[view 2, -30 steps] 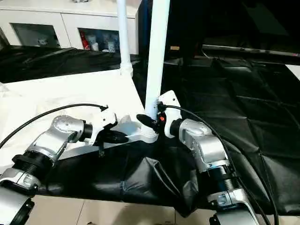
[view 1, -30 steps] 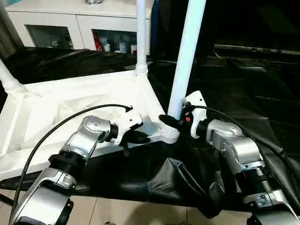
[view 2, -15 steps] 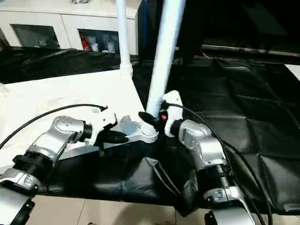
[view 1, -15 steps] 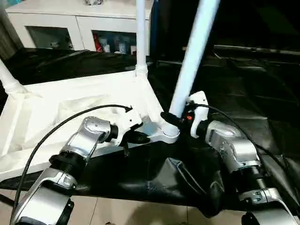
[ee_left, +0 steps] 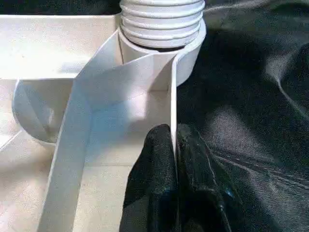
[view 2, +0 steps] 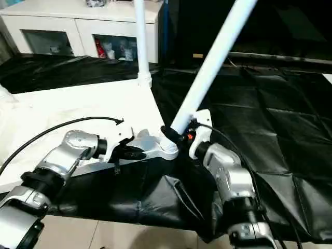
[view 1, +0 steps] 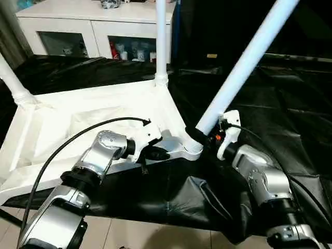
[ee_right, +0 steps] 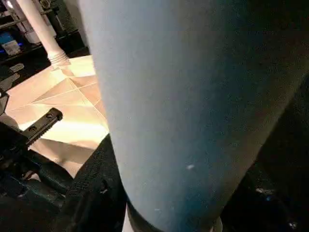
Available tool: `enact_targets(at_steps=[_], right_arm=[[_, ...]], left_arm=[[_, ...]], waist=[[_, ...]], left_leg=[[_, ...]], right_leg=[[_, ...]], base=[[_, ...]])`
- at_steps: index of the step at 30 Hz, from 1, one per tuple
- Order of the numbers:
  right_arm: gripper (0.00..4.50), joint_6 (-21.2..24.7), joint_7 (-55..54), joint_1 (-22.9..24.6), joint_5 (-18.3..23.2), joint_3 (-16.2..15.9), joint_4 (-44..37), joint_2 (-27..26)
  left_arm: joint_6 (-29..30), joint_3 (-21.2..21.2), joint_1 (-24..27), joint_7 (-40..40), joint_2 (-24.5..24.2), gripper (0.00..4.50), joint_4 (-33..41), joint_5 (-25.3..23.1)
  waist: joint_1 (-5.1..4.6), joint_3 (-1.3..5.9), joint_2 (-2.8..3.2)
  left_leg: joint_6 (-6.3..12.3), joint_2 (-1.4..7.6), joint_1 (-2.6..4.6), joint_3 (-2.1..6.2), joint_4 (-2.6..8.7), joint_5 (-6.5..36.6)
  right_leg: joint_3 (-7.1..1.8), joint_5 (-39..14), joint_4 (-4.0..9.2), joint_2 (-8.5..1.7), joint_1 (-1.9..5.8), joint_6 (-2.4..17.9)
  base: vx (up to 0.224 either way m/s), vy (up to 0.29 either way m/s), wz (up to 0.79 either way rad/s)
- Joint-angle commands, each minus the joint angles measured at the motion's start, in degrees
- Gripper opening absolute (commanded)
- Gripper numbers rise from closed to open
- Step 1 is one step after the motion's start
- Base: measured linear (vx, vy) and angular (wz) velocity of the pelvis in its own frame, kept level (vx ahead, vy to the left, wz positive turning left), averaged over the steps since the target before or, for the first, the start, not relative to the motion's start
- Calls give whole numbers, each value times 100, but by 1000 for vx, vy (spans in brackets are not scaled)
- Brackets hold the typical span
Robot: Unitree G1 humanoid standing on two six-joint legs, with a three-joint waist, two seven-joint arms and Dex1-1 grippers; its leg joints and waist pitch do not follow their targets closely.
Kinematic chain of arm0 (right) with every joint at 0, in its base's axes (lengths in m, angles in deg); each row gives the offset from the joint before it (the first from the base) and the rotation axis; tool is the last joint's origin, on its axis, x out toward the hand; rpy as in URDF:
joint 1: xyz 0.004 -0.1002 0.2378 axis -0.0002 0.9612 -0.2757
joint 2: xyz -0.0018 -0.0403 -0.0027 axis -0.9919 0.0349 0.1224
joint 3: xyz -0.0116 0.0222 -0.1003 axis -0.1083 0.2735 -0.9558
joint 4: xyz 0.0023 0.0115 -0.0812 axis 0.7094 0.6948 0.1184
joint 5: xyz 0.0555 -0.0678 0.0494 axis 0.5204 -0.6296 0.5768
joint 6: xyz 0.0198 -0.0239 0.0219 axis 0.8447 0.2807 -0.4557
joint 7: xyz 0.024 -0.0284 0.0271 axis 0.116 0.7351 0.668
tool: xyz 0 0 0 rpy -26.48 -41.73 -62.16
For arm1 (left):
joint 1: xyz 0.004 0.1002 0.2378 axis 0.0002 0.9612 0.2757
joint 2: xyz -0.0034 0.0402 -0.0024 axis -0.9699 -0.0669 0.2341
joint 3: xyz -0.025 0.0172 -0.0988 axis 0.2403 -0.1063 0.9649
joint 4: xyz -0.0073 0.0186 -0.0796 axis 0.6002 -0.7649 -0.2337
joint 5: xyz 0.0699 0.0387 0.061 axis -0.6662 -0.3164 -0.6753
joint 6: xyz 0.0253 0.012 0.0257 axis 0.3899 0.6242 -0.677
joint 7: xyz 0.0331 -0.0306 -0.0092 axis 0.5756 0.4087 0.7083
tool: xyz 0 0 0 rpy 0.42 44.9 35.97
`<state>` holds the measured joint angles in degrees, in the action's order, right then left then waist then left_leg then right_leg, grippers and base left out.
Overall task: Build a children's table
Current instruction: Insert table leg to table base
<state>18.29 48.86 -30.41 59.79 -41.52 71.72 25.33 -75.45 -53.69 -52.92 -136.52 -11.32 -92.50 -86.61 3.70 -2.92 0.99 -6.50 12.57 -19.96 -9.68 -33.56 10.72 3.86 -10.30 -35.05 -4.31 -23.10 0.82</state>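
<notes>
Your right tool (view 1: 203, 136) is closed around the near leg (view 1: 244, 65) just above its foot, right at the near corner socket (view 1: 191, 147) of the upturned table top (view 1: 78, 124). That leg is what the next move turns on: its long axis leans steeply up and away to your right, well off the socket's own axis, while the far leg (view 1: 161, 36) stands upright in its corner and another leg (view 1: 11, 80) rises from the far-left corner. Judging from this, you need to swing the top of the near leg back toward your left until it stands like the far one, and only then press or twist it home. The right arm is the one placed to do it.

Your left tool (ee_left: 173, 179) is shut on the thin rim wall (ee_left: 172, 101) of the table top, one finger on each side, just beside the same socket, whose ringed collar (ee_left: 161, 21) sits directly ahead of the fingers. It looks set to brace the top against the push.

The table top lies ribbed side up on the black-draped surface (view 1: 290, 104), near its front edge. Behind stands a white cabinet (view 1: 93, 26); its glass doors show small objects on a shelf, too small to tell apart.
</notes>
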Motion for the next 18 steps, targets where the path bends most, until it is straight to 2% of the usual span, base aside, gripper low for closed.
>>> enact_targets(at_steps=[1,2,4,6,8,9,11,15,17,18], right_arm=[[191,279,72,259,-248,-397,262,-4],[191,286,113,185,-370,-555,190,55],[191,300,206,98,-496,-724,167,129],[191,311,298,51,-587,-847,159,192],[191,332,334,29,-618,-881,172,214],[191,409,411,-8,-654,-953,169,260],[191,524,527,-18,-663,-1037,108,320],[191,564,613,-12,-670,-1092,89,390],[191,554,655,-10,-678,-1106,142,426],[191,533,664,-19,-676,-1092,204,431]], left_arm=[[-81,212,-262,353,-95,0,-48,-30],[-127,176,-276,308,-114,0,-84,-79],[-177,166,-290,333,-98,0,-134,-111],[-208,164,-312,346,-64,0,-201,-121],[-221,160,-326,364,-42,0,-238,-126],[-228,160,-326,409,-16,0,-246,-131],[-246,159,-324,452,9,0,-262,-139],[-286,172,-352,515,46,0,-320,-153],[-323,168,-375,523,65,0,-357,-169],[-341,170,-382,517,75,0,-373,-169]], waist=[[7,325,26],[1,325,11],[-1,318,18],[-14,305,-49],[-7,303,-33],[-8,306,-107],[-5,298,-82],[5,304,-126],[6,301,-109],[8,300,-124]], left_leg=[[100,-8,-3,-13,424,1521],[102,-5,4,-12,426,1544],[93,-11,4,-10,428,1571],[121,-13,8,-20,421,1586],[131,-18,10,-14,422,1597],[155,-23,-2,-15,417,1543],[169,-9,3,-10,423,1542],[187,5,5,-21,426,1491],[183,3,-5,-20,431,1502],[186,-2,0,-23,429,1511]], right_leg=[[-216,-2170,563,-296,272,855],[-214,-2230,573,-298,267,834],[-211,-2356,586,-299,260,779],[-216,-2566,615,-301,241,691],[-212,-2745,629,-310,235,616],[-208,-2803,629,-309,243,564],[-212,-2874,636,-318,223,538],[-226,-2697,623,-316,213,578],[-223,-2696,622,-316,220,580],[-221,-2743,629,-316,214,564]], base=[[0,0,0],[0,0,0],[0,0,0],[0,0,0],[0,0,0],[0,0,0],[0,0,0],[0,0,0],[0,0,0],[0,0,0]])
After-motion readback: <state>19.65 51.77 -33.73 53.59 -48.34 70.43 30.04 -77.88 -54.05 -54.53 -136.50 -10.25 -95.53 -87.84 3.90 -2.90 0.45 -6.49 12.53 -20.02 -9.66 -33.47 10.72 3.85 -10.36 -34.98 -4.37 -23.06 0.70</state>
